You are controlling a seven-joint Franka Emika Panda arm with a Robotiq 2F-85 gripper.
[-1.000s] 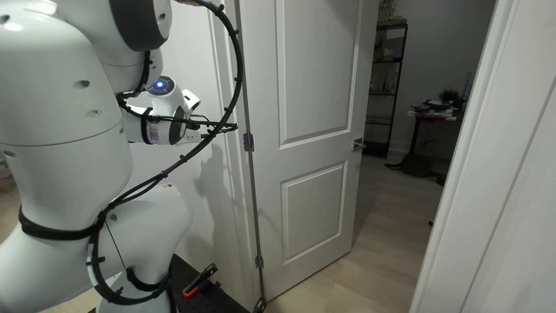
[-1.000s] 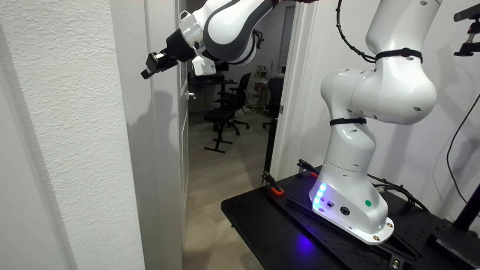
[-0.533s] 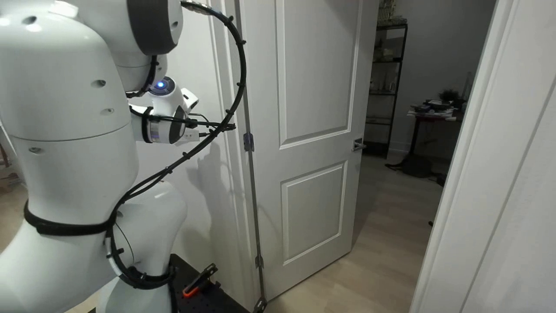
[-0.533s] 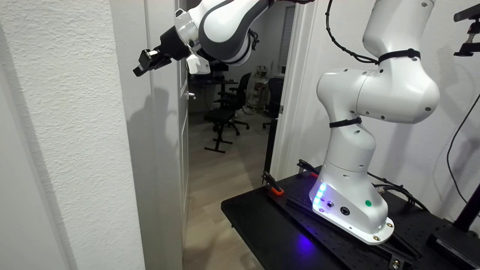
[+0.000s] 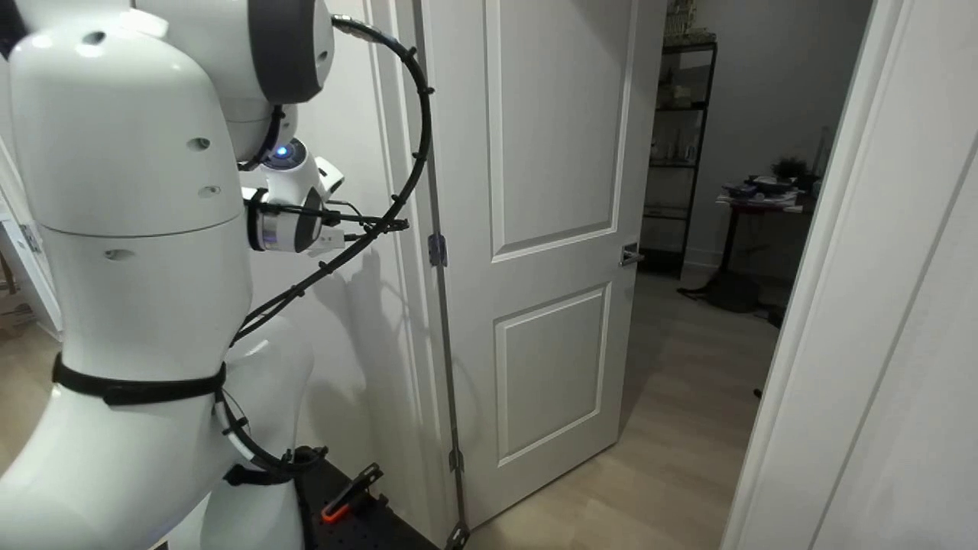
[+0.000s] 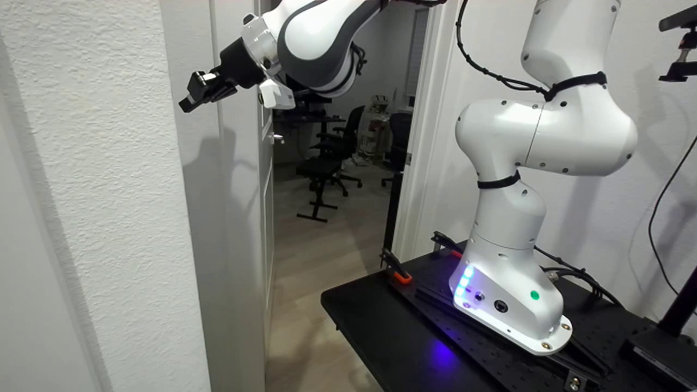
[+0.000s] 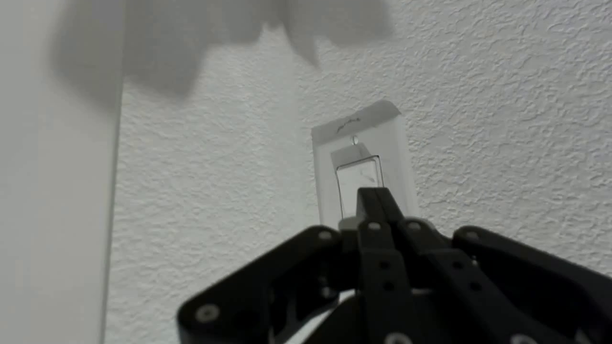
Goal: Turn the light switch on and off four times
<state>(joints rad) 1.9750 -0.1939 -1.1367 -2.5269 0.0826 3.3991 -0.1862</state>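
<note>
Clearly visible in the wrist view, the light switch [image 7: 356, 179] sits in a pale wall plate [image 7: 327, 186] on the textured wall [image 7: 215, 172]. The gripper [image 7: 377, 200] has its fingers pressed together, and their tips block the view of the switch's lower part; whether they touch it cannot be told. A broad shadow [image 7: 177, 52] falls above the plate. Farther out, in an exterior view, the white arm [image 5: 130, 160] covers much of the left side, its black cable [image 5: 424, 137] looping across beside an open door [image 5: 558, 153]. A clamp [image 6: 397, 267] sits at the edge of the black table [image 6: 370, 326], and a dark chair [image 6: 353, 128] stands beyond the doorway.
</note>
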